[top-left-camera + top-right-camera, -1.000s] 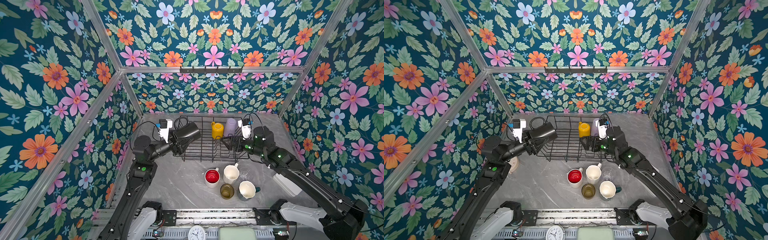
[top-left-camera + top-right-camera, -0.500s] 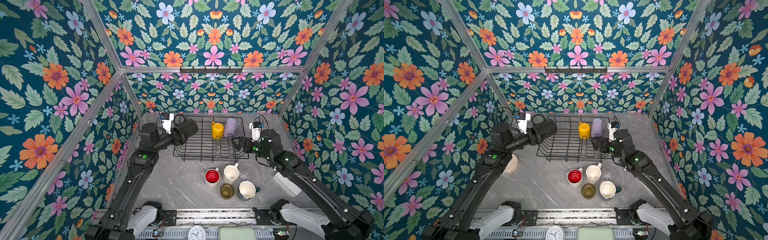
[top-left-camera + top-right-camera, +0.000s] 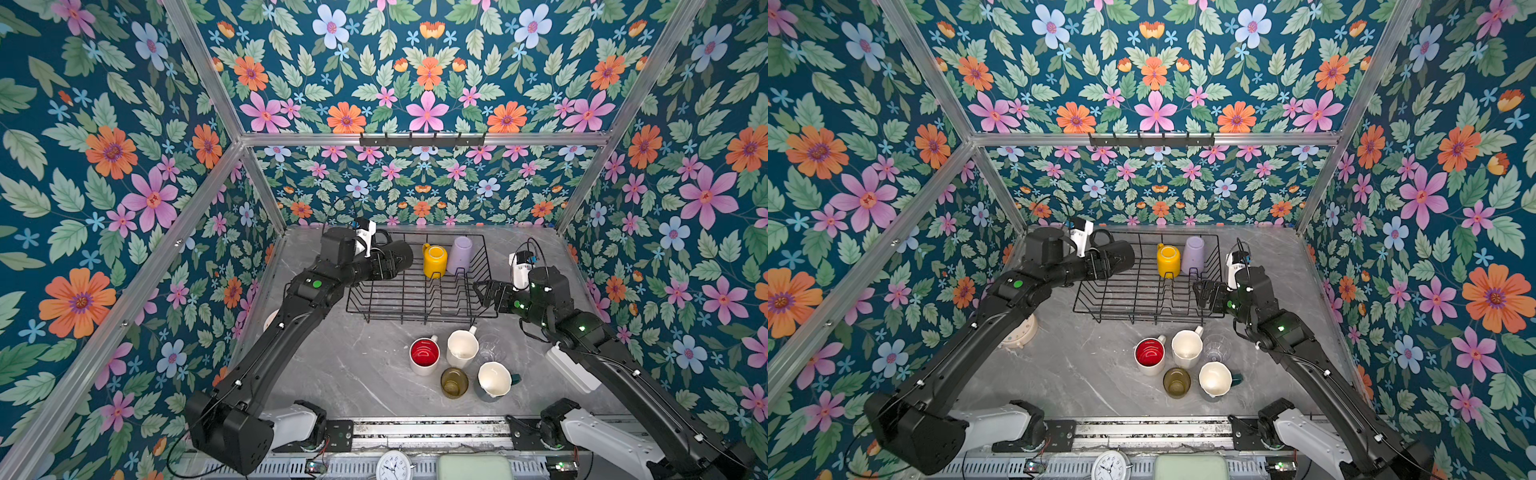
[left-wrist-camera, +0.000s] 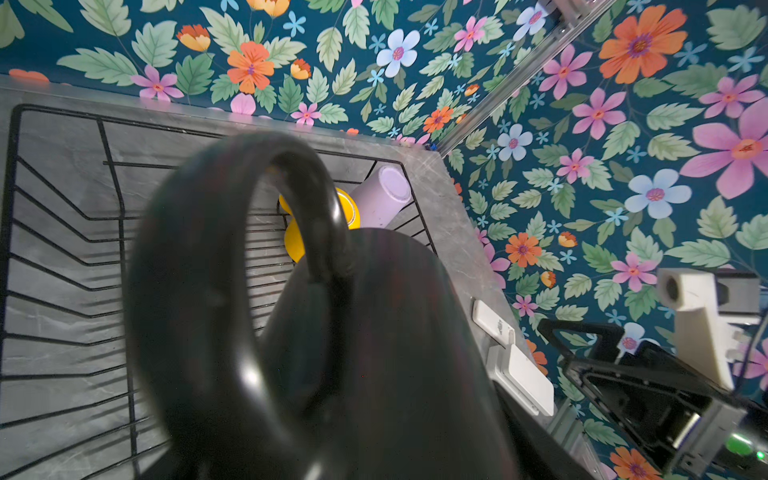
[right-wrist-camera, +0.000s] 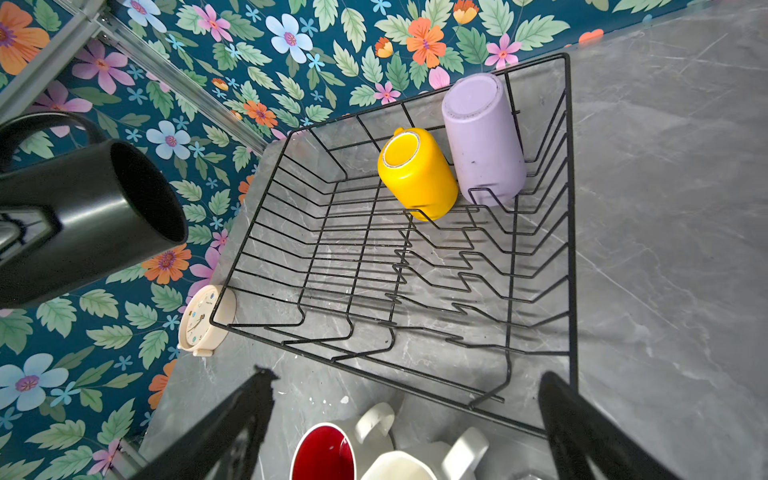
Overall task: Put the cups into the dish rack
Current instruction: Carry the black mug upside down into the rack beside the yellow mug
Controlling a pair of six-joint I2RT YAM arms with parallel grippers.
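The left end effector (image 3: 383,266) grips the black mug (image 3: 400,253) sideways (round its body, it seems) over the left end of the dish rack (image 3: 415,321), poised to tip it mouth-down like the yellow mug (image 3: 434,261), while the right end effector (image 3: 484,293) hangs open, empty

Left wrist view: the black mug (image 4: 374,353) fills the near field, out of focus and cut by the frame edge. It hides the fingers of the left end effector (image 3: 381,266) and part of the yellow mug (image 4: 294,243). Right wrist view: white mug with red inside (image 5: 324,453) and cream mug (image 5: 395,467) cut by the edge, only rims and handles showing. Both top views: clear glass (image 3: 490,351) is a faint outline on the table (image 3: 353,374), rim hard to trace.
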